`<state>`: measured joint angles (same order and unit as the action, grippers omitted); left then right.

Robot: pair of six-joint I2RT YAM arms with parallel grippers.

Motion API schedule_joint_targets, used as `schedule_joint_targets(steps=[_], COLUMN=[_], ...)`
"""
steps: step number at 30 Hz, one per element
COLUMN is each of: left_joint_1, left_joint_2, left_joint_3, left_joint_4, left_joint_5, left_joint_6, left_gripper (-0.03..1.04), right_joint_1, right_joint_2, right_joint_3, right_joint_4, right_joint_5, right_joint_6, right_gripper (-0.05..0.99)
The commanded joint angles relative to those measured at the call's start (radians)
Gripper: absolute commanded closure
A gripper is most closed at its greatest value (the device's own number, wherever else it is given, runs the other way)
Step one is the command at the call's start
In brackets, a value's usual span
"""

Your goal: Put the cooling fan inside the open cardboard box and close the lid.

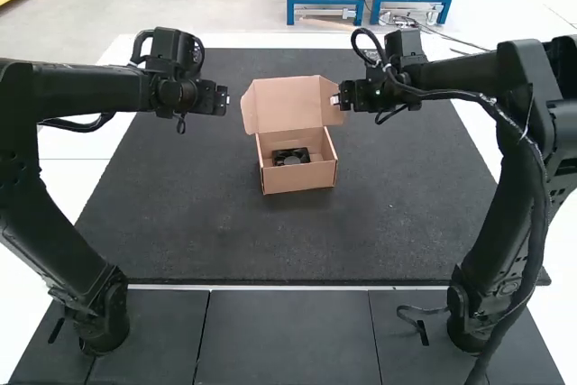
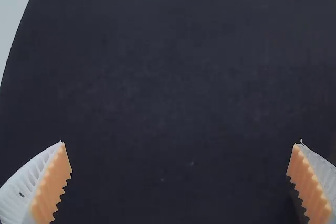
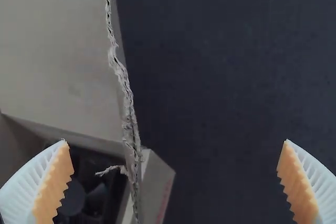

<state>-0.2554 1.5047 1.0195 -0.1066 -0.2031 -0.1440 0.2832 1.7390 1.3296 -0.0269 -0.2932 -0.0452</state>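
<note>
The cardboard box [image 1: 298, 169] sits mid-mat [image 1: 180, 205] on the counter [image 1: 68, 146] with its mouth facing up. The cooling fan [image 1: 292, 157] lies low inside, so the way down from above is free. The lid [image 1: 284, 104] stands upright along the box's 12 o'clock edge, wider than the box, and walls off that side. The right end effector [image 1: 337, 99], fingers spread wide, hangs at 2 o'clock just beside the lid's edge. The left end effector [image 1: 224, 99], spread the same way, hangs at 10 o'clock, near the lid but apart from it. Flat mat rings the box from 3 through 6 to 9 o'clock.
</note>
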Motion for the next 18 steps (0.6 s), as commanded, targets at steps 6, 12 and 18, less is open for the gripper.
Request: schedule_joint_targets(steps=[6, 12, 18], left_joint_1=[-0.001, -0.001, -0.004], left_joint_2=[0.043, 0.084, 0.107], left_joint_3=[0.076, 0.114, 0.131], left_joint_4=[0.018, 0.018, 0.019], left_joint_5=[-0.007, -0.004, -0.002], left_joint_6=[-0.005, -0.005, -0.006], left_gripper=[0.04, 0.04, 0.04], right_joint_1=[0.024, 0.042, 0.042], right_joint_2=[0.04, 0.067, 0.079], right_joint_3=[0.094, 0.138, 0.148], right_joint_4=[0.008, -0.021, -0.053], right_joint_5=[-0.02, -0.02, -0.027], right_joint_6=[0.005, 0.01, 0.01], right_gripper=[0.08, 0.2, 0.29])
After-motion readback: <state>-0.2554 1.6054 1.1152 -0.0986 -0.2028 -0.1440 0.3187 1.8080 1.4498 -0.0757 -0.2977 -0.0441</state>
